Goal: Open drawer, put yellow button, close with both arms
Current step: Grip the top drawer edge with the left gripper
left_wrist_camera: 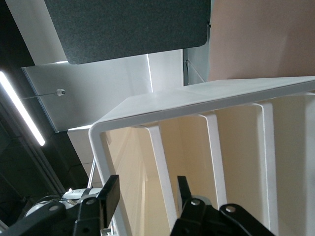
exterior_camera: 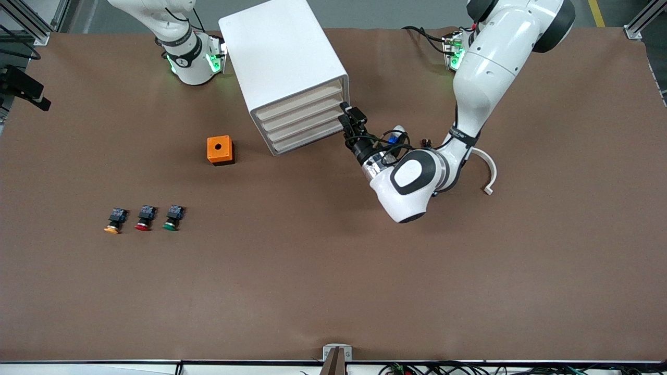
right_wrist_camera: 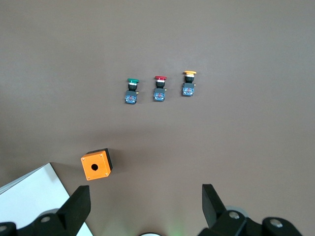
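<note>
The white cabinet [exterior_camera: 281, 57] stands near the robots' bases, and all of its cream-fronted drawers [exterior_camera: 299, 112] are pushed in. My left gripper [exterior_camera: 348, 117] is at the end of the drawer fronts toward the left arm's end of the table. In the left wrist view its fingers [left_wrist_camera: 110, 194] stand apart on either side of a white front rib [left_wrist_camera: 160, 162] of the cabinet, without visibly pressing on it. The yellow button [exterior_camera: 113, 221] lies on the table toward the right arm's end, also seen as the yellow button [right_wrist_camera: 188, 83]. My right gripper [right_wrist_camera: 145, 196] waits open, high above the table.
A red button [exterior_camera: 144, 217] and a green button [exterior_camera: 173, 217] lie in a row beside the yellow one. An orange box [exterior_camera: 220, 150] with a round hole sits between the cabinet and the buttons. The brown table [exterior_camera: 333, 271] stretches toward the front camera.
</note>
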`<act>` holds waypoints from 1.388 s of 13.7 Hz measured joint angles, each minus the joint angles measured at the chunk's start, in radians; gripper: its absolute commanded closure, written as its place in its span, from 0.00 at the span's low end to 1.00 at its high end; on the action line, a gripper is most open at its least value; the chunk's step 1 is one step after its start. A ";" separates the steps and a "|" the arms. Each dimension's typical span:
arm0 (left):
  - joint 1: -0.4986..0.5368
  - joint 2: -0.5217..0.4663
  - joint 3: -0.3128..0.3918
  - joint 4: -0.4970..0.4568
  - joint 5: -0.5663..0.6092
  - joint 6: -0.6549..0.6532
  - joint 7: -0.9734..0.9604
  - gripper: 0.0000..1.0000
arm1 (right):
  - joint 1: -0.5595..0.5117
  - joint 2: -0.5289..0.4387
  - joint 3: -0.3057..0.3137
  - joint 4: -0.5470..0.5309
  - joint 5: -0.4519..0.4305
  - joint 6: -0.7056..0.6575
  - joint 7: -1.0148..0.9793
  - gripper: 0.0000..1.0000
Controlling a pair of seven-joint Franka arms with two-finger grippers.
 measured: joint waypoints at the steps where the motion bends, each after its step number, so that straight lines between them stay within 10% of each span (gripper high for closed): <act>1: -0.009 0.004 0.000 0.004 0.000 0.000 0.000 0.46 | 0.000 0.000 0.000 0.000 0.000 0.000 0.000 0.00; 19: -0.137 0.021 0.002 0.010 0.000 0.031 0.022 0.50 | 0.000 0.000 0.000 0.000 0.000 0.000 0.000 0.00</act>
